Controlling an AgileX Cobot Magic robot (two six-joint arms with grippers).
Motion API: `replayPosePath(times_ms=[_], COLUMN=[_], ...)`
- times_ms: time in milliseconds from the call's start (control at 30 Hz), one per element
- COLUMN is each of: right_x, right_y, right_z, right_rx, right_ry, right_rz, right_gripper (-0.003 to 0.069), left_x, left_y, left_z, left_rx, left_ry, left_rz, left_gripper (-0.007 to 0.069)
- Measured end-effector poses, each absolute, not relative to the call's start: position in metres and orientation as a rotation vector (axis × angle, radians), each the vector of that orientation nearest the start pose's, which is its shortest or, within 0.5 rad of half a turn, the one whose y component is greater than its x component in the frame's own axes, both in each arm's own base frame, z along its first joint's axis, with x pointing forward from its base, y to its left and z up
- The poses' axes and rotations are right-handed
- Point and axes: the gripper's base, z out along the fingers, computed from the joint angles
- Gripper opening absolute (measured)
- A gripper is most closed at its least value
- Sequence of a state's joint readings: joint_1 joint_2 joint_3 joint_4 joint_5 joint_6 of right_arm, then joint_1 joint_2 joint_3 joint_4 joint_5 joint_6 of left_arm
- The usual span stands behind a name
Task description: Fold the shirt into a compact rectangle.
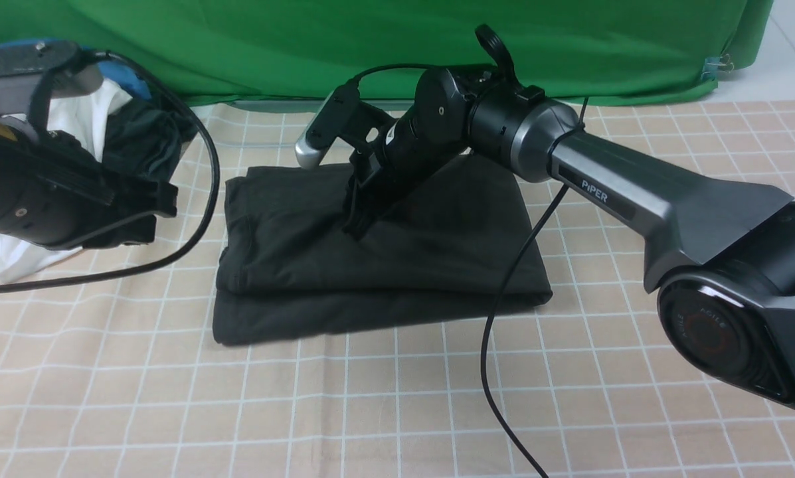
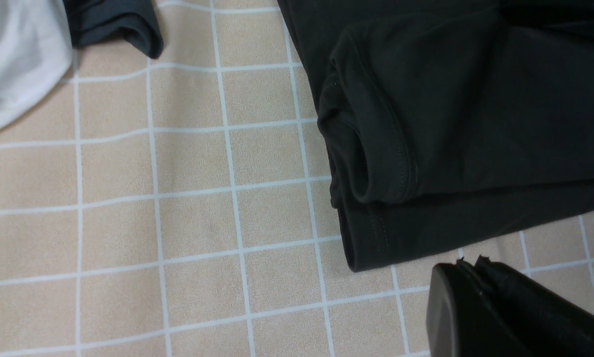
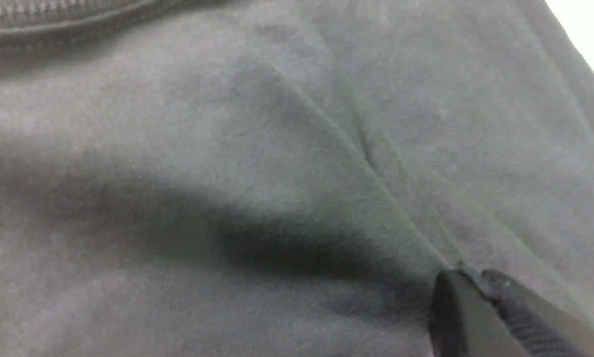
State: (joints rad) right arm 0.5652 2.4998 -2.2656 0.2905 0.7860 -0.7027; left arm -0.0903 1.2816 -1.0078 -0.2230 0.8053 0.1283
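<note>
The shirt [image 1: 377,252] lies folded into a layered rectangle on the checked table [image 1: 397,398], the right tool [image 1: 357,229] set tip-down on its upper layer with jaws closed – pinching a fabric ridge or not, cannot tell – while the left tool [image 2: 475,267], also closed, hangs just off the shirt's corner.

The right arm [image 1: 636,199] reaches in from the right, stretched forward and leftward across the middle of the front view, its wrist pitched steeply down. The right tool [image 1: 356,226] points downward with its tip at the dark cloth; in its wrist view the two fingers [image 3: 475,317] lie pressed together, closed, with a crease of fabric running up to their tips. The left arm [image 1: 32,192] sits raised at the far left. The left tool [image 2: 480,277] hangs above the surface, fingers together, closed on nothing.
</note>
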Motion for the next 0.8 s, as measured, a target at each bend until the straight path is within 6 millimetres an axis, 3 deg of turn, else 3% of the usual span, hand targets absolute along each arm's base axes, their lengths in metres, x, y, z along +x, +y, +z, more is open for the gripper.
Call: replayPosePath(times_ms=[300,633,700,800], right_x=[0.456,0.456,0.456,0.457], right_y=[0.321,0.33,0.331,0.334], right_z=[0.2,0.197,0.195,0.193], right_rx=[-1.33,-1.294,-1.283,-1.253], right_ry=[1.961,1.895,1.893,1.871], right_rz=[0.227,0.193,0.193,0.192], right_gripper=[0.0049,0.0053,0.0077,0.019], left_x=[0.255,0.253,0.252,0.251], left_y=[-0.038,-0.039,-0.04,-0.042], left_z=[0.306,0.304,0.304,0.304], left_rx=[0.142,0.174,0.174,0.189], left_ry=[2.538,2.562,2.565,2.574], left_rz=[-0.248,-0.272,-0.286,-0.309], left_gripper=[0.0019,0.0019,0.0019,0.0019])
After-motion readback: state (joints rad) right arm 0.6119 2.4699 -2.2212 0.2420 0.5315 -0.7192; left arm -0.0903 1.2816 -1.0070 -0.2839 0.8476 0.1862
